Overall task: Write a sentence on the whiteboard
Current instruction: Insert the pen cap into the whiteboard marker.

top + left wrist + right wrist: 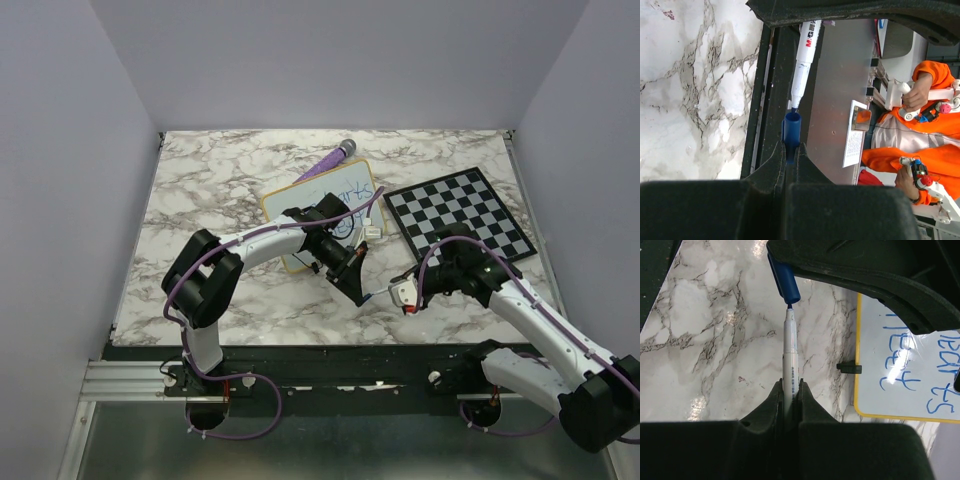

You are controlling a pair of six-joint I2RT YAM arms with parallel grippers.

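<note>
Marble-patterned table [200, 200] carries a chessboard [460, 215] and, just beside it, the whiteboard [285, 212], its blue sentence [897, 370] partly hidden under the left arm. Right gripper [790, 387] clamps a white marker [790, 347]; left gripper [790, 150] pinches a blue cap [791, 125], with the marker tip seemingly at the cap's mouth.

Bright even light, soft shadows.

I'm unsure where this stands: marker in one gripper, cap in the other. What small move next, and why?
Probably slide the marker straight into the blue cap. The right jaws are shut on the marker, the left jaws on the cap, the tip is lined up at its mouth, and the whiteboard already carries blue writing.
</note>
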